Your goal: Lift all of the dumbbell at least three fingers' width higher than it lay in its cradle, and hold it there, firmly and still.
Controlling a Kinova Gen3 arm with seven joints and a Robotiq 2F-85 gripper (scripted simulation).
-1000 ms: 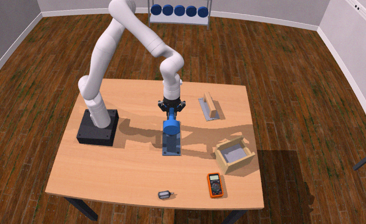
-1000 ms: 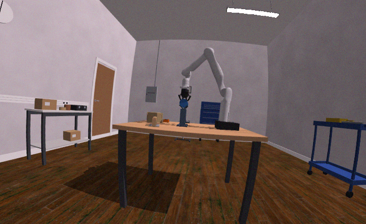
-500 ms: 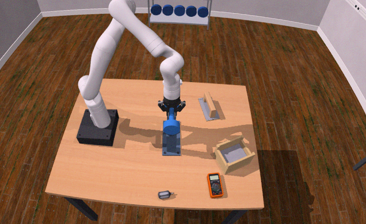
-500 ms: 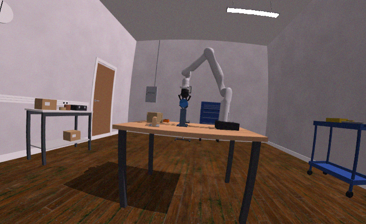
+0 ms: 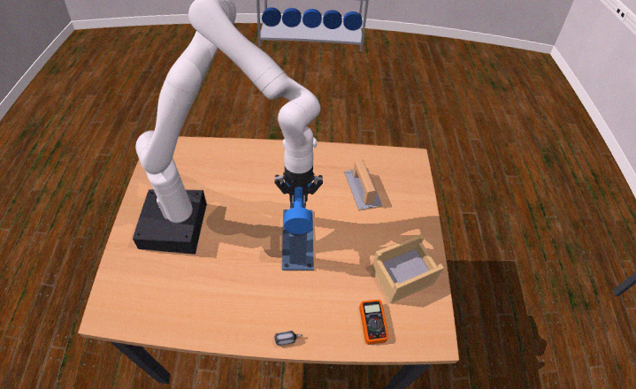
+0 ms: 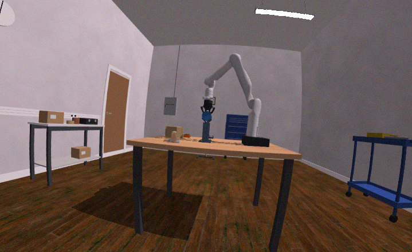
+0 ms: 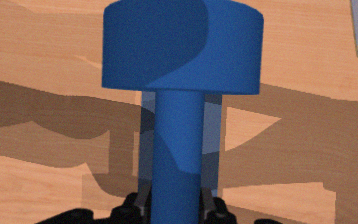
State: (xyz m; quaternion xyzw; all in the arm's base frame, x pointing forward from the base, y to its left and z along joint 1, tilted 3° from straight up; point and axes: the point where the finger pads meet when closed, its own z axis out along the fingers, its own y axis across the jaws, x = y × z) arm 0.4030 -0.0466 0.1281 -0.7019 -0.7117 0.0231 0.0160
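The blue dumbbell (image 5: 298,215) has a round bar and thick disc ends. It lies level over its grey-blue cradle (image 5: 298,247) at the middle of the table. My gripper (image 5: 298,192) points down and is shut on the dumbbell's bar. In the wrist view the bar (image 7: 177,155) runs up between my fingers to the near disc (image 7: 182,45), with the cradle's uprights (image 7: 211,142) just behind it. In the exterior view the dumbbell (image 6: 206,116) sits at the top of the cradle post (image 6: 206,133). I cannot tell whether it touches the cradle.
The arm's black base (image 5: 171,221) stands at the table's left. A wooden block on a grey plate (image 5: 364,183) is right of the gripper. An open wooden box (image 5: 406,268), an orange multimeter (image 5: 373,321) and a small grey part (image 5: 286,337) lie toward the front.
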